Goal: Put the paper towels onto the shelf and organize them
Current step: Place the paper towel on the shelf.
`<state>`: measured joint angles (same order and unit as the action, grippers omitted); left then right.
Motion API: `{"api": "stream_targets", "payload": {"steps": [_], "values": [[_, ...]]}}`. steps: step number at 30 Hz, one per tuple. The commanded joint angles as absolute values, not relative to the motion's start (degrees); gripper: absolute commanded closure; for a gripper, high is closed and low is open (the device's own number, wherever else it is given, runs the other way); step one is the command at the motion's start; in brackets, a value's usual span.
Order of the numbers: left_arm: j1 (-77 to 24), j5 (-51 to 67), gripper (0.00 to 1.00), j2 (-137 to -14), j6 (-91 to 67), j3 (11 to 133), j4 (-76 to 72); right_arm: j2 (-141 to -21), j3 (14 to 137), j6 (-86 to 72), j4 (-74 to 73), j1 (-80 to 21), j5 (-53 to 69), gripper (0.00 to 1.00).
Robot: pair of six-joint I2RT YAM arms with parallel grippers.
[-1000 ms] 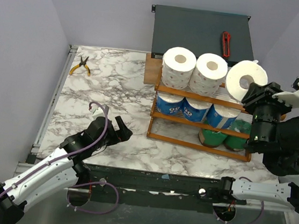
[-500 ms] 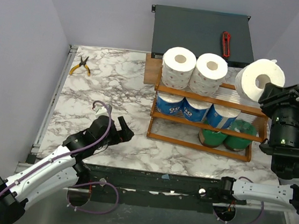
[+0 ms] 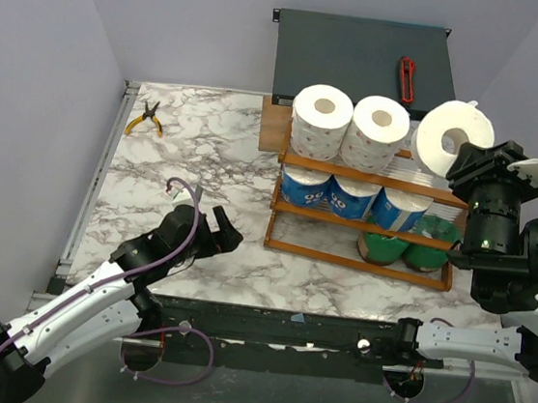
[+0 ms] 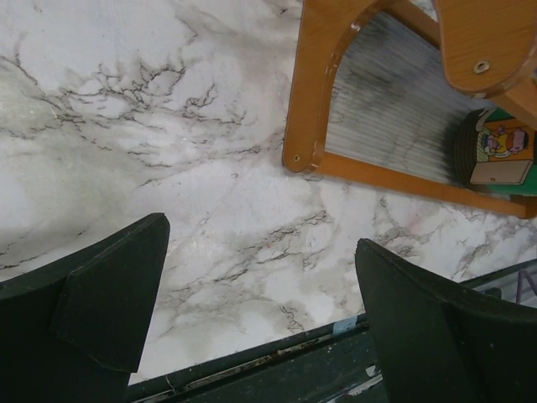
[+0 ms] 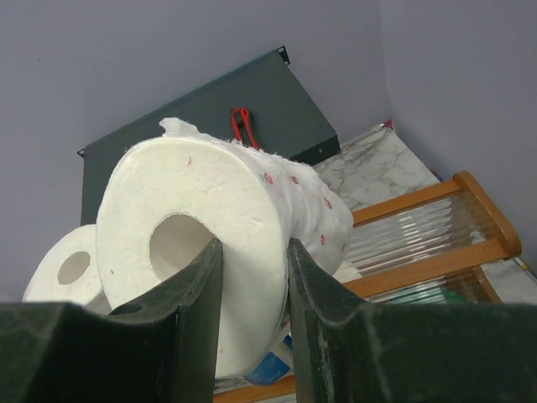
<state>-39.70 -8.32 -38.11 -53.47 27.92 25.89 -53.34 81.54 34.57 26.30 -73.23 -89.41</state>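
Top cam: right tool [image 3: 470, 161] is up high at the right end of the shelf [image 3: 331, 257], clamped tight on a bare white roll [image 3: 446, 136]. The roll hangs over the top tier's right end, just beside two other white rolls [image 3: 320, 120] stood on that tier, hollow core facing the cam. Can't tell if it touches the tier. Mid tier: three blue-wrapped rolls [image 3: 352, 199] in a row. Bottom tier: two green-wrapped rolls [image 3: 387, 246] toward the right.

Left tool [image 3: 224, 231] sits low over the marble surface [image 3: 206, 155], near the shelf's left end, not touching it. It's spread wide w/ nothing in it. Yellow-handled pliers [image 3: 145, 117] lie at the far left. A dark grey box [image 3: 363, 61] sits behind the shelf w/ a red-handled item [image 3: 405, 78] on top.

Left wrist cam: both dark fingers [image 4: 109, 294] stand far apart, only bare marble between them. The shelf's wooden corner and one green-wrapped roll on the ribbed bottom tier show at upper right.

Right wrist cam: the two fingers pinch the white roll's wall, one inside the core, one on the outer side. Top tier's clear ribbed plastic shows below and to the right, another white roll at lower left.
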Motion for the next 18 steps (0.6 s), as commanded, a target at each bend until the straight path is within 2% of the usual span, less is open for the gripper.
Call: {"api": "stream_targets", "payload": {"steps": [1, 12, 18], "values": [[-39.43, -9.27, 0.02, -37.49, -50.95, 32.88, 26.62, -52.82, 84.69, 35.81, 28.34, -74.08, -99.09, 0.85], [-39.40, -10.41, 0.01, -35.00, -47.28, 41.71, 24.56, -48.98, 77.72, 34.94, 28.65, -74.74, -101.34, 0.82], [-39.43, 0.77, 0.01, -33.31, -42.60, 42.52, 8.74, -47.51, 74.37, 32.26, 29.28, -74.79, -101.49, 0.82]]}}
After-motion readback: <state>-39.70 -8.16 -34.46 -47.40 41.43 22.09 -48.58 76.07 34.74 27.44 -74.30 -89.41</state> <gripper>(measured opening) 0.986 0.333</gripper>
